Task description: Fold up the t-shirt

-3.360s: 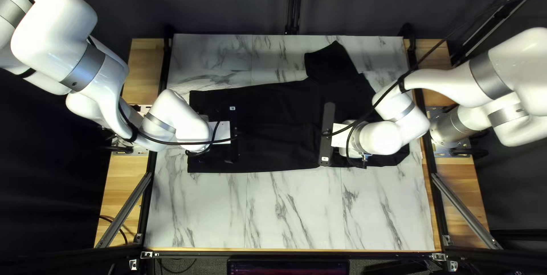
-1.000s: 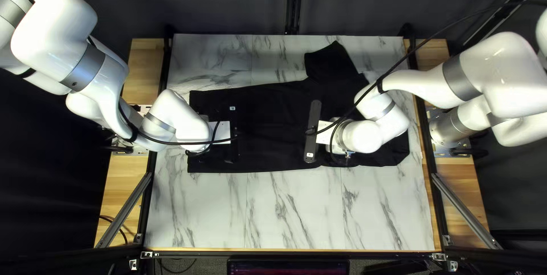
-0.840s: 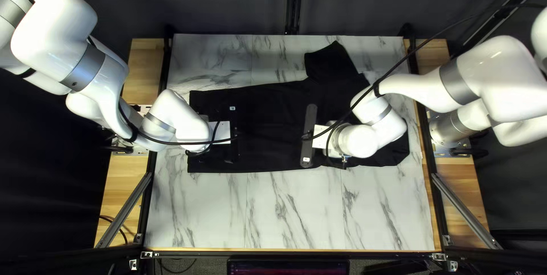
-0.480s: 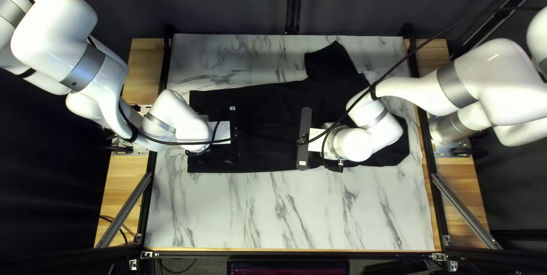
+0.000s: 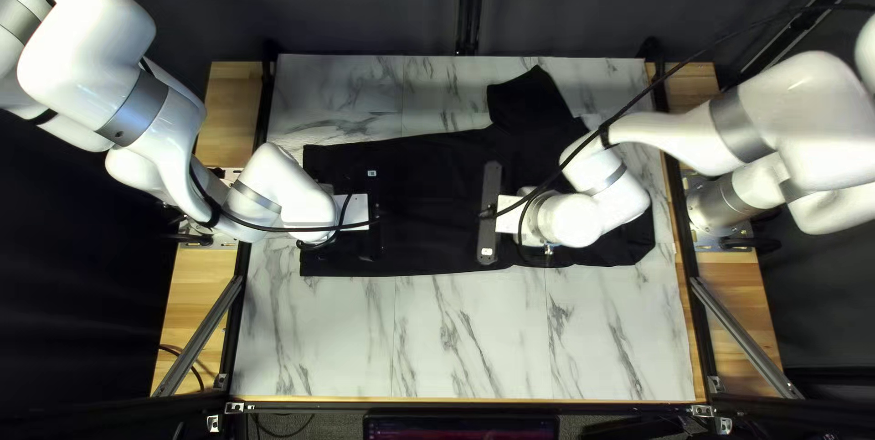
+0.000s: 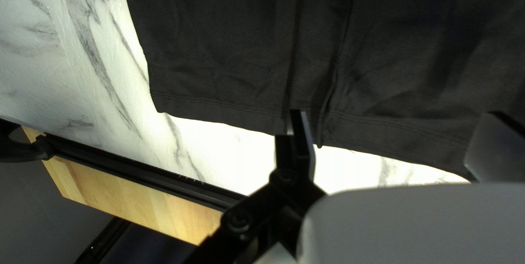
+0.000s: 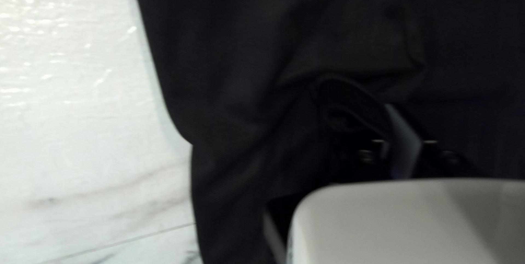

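The fingers of the left gripper (image 5: 375,203) are spread wide above the hem (image 6: 219,105) of the black t-shirt (image 5: 437,171); whether cloth is touched cannot be told. By the right gripper (image 5: 490,192), a raised fold (image 7: 350,97) of the black t-shirt is pinched. The garment is laid lengthwise across the marble-patterned table (image 5: 465,340), one sleeve (image 5: 529,103) pointed toward the far edge. Both arms are extended inward from opposite sides.

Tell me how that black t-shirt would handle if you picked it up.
Probably floppy: the t-shirt shows soft creases. The hem looks thin, so it's likely light for its spread. Lying mostly flat, it probably won't roll.
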Robot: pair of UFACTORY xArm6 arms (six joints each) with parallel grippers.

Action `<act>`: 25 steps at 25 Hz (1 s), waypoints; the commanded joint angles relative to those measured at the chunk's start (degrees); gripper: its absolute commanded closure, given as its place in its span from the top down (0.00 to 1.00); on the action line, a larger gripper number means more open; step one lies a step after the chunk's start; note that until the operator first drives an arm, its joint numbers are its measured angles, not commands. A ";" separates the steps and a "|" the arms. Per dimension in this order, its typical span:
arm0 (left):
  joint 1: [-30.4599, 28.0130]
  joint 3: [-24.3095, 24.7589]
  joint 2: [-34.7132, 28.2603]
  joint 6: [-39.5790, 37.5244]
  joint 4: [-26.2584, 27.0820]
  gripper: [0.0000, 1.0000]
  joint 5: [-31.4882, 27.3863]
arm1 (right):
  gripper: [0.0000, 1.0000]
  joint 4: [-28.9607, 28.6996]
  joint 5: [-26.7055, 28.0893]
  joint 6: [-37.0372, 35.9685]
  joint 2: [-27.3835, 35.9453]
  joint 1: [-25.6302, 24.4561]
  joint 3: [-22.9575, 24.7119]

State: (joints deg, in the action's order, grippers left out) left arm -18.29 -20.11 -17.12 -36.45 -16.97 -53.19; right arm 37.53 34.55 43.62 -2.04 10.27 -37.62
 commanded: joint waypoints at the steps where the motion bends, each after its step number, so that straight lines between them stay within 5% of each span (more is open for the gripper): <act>1: 0.00 0.00 0.00 0.00 0.00 1.00 0.00 | 0.00 2.85 -2.57 1.81 5.68 -2.32 5.09; 13: 0.00 0.00 0.00 0.00 0.00 1.00 0.00 | 0.00 13.14 -8.95 14.49 10.68 -9.26 11.79; 25: 0.00 0.00 0.00 0.00 0.00 1.00 0.00 | 0.00 8.06 -1.85 20.19 6.61 -0.79 8.53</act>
State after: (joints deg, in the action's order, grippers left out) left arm -18.29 -20.11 -17.12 -36.45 -16.97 -53.19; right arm 47.80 30.32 63.08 5.52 6.80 -27.82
